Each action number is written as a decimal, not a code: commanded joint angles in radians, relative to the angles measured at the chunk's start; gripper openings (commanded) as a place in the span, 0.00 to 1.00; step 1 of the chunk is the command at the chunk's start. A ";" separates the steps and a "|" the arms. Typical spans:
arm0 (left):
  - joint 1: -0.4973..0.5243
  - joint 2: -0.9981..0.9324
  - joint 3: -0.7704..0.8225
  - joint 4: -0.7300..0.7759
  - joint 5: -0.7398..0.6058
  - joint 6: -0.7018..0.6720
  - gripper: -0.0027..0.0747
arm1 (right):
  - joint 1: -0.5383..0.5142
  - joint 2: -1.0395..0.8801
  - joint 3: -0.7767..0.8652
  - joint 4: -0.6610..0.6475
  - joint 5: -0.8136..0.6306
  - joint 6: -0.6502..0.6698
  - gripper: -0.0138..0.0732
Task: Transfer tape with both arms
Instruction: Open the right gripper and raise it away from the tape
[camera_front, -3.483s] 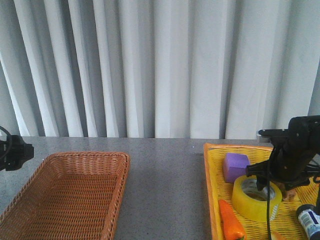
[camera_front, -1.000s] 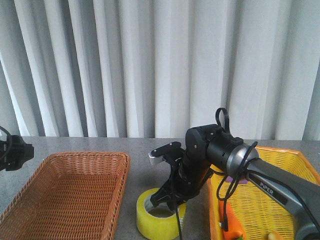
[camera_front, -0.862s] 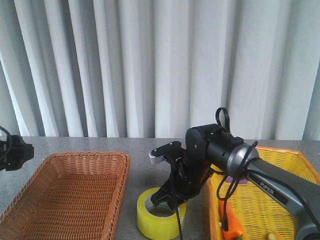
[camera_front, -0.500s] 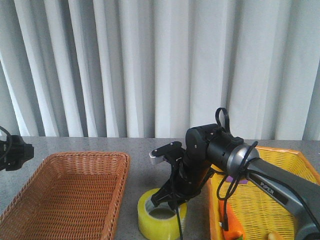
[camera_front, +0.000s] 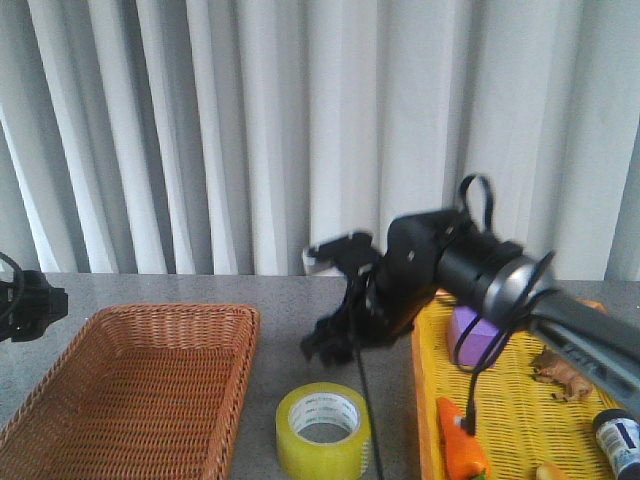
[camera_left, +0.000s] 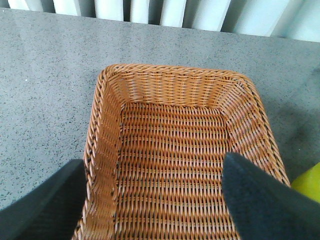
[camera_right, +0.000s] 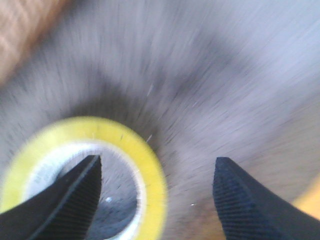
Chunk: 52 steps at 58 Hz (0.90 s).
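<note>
The tape (camera_front: 323, 430), a wide yellow roll with a white core, lies flat on the grey table between the basket and the tray. My right gripper (camera_front: 328, 347) hangs above and a little behind it, open and holding nothing. In the blurred right wrist view the tape (camera_right: 150, 170) lies below the right gripper (camera_right: 157, 200), apart from its spread fingers (camera_right: 67, 197). My left gripper (camera_left: 157, 210) is open over the wicker basket (camera_left: 170, 150), with nothing in it. A yellow sliver of the tape (camera_left: 310, 182) shows beside the basket. Only the left arm's end (camera_front: 28, 300) shows in the front view.
The wicker basket (camera_front: 140, 380) stands at the left. A yellow tray (camera_front: 420, 400) at the right holds a purple cube (camera_front: 470, 335), a carrot (camera_front: 462, 450), a brown toy animal (camera_front: 560, 370) and a bottle (camera_front: 620, 440). White curtains hang behind the table.
The right gripper carried the tape from the tray to the table, let go of it, and has risen up and back. The left arm has not moved.
</note>
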 joint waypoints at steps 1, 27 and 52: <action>-0.006 -0.024 -0.034 -0.011 -0.060 0.000 0.72 | -0.005 -0.146 -0.074 -0.067 -0.064 0.017 0.69; -0.006 -0.024 -0.034 -0.011 -0.060 0.000 0.72 | -0.005 -0.398 -0.126 -0.446 0.013 0.218 0.59; -0.006 -0.018 -0.034 -0.043 -0.197 -0.009 0.72 | -0.138 -0.498 -0.122 -0.432 0.102 0.234 0.15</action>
